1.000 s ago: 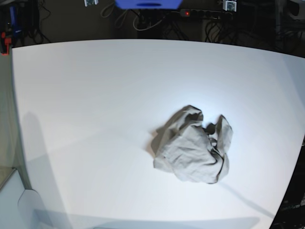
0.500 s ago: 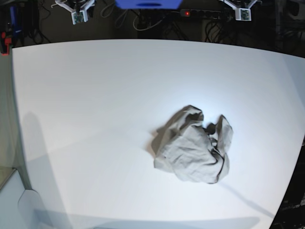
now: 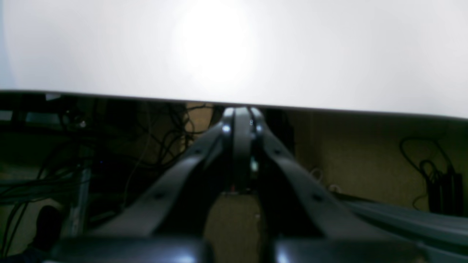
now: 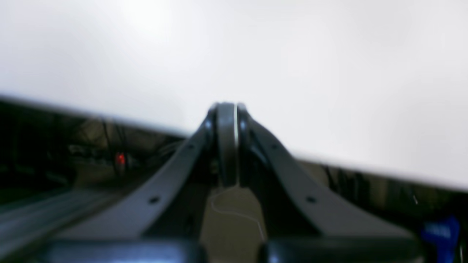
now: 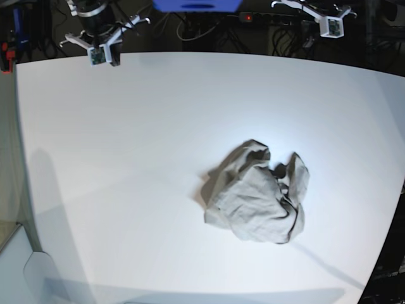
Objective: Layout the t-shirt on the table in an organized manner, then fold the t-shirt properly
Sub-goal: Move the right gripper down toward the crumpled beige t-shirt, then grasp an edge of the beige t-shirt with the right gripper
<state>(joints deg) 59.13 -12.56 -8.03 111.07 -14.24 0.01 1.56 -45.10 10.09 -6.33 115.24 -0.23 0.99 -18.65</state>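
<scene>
Base cam overhead, whole table (image 5: 126,158); both wrist cams low by far edge, facing across it.

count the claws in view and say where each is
2. The right claw is at the table's far edge, on the base view's left; the left claw is beyond that edge, on its right. Both are shut.

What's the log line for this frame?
t-shirt: crumpled heap, untouched | table: holds shirt | left gripper: shut, empty | right gripper: shut, empty
</scene>
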